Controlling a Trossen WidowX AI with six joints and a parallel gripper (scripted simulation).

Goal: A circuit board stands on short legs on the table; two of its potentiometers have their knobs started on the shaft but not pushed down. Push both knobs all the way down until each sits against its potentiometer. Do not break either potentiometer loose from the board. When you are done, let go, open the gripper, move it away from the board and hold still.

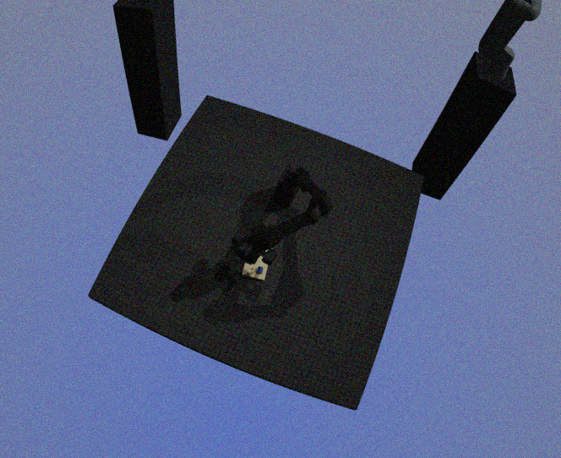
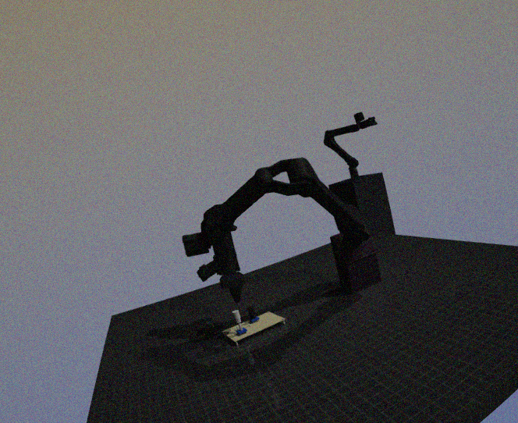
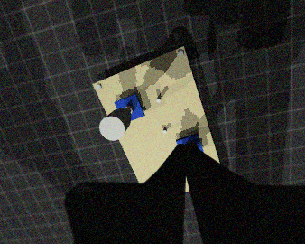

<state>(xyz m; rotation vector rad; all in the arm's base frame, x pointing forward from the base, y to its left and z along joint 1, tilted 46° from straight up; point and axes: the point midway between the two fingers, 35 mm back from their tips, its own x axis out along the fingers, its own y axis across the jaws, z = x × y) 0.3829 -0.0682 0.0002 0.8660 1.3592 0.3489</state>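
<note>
Circuit board [image 3: 152,136] shows no readable writing.

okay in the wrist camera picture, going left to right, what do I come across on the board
White-topped knob → its blue potentiometer → two small pins in the board's middle → second blue potentiometer, where the shut gripper's fingertips meet.

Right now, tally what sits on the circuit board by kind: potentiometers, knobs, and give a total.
Blue potentiometers: 2
Knobs: 2, one white, one dark, hidden in the wrist view under the shut end effector
Total: 4, on 1 circuit board
</note>
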